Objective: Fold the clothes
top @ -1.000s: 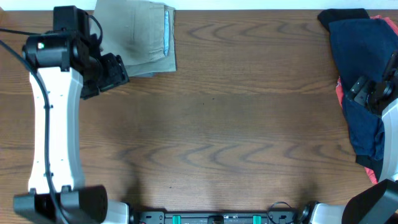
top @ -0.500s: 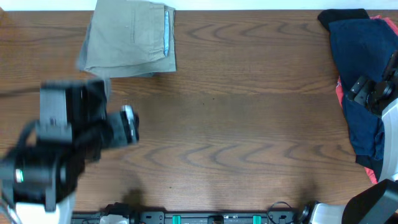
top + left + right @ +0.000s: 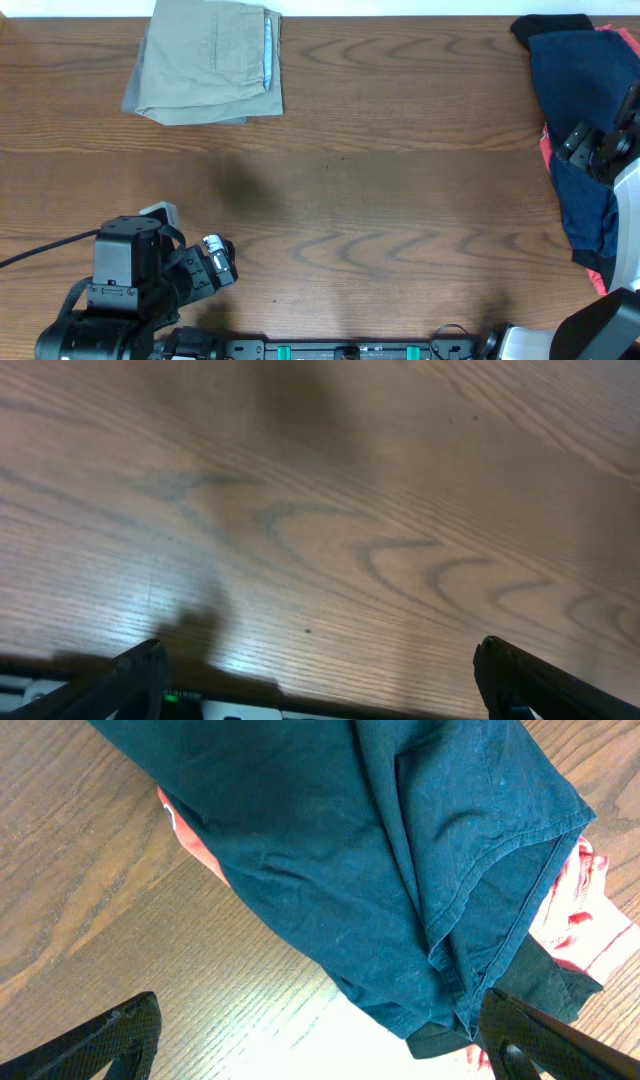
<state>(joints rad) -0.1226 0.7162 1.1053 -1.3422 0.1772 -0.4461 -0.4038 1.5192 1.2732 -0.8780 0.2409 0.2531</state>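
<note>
Pale khaki-green shorts [image 3: 208,62] lie folded at the table's far left, a light bluish waistband strip showing on their right edge. A heap of navy [image 3: 578,110], black and red clothes lies at the right edge; it also shows in the right wrist view [image 3: 400,850] with red cloth [image 3: 585,915] beneath. My left gripper [image 3: 320,685] is open and empty above bare wood near the front left, far from the shorts. My right gripper [image 3: 320,1040] is open, hovering over the heap's edge, holding nothing.
The wooden table [image 3: 380,200] spans the view. The left arm's body [image 3: 130,290] sits at the front left edge. The right arm [image 3: 610,150] rests over the clothes heap at the right edge.
My left arm has pulled back from beside the folded khaki shorts to the table's front left edge. The right arm and the clothes have not moved.
</note>
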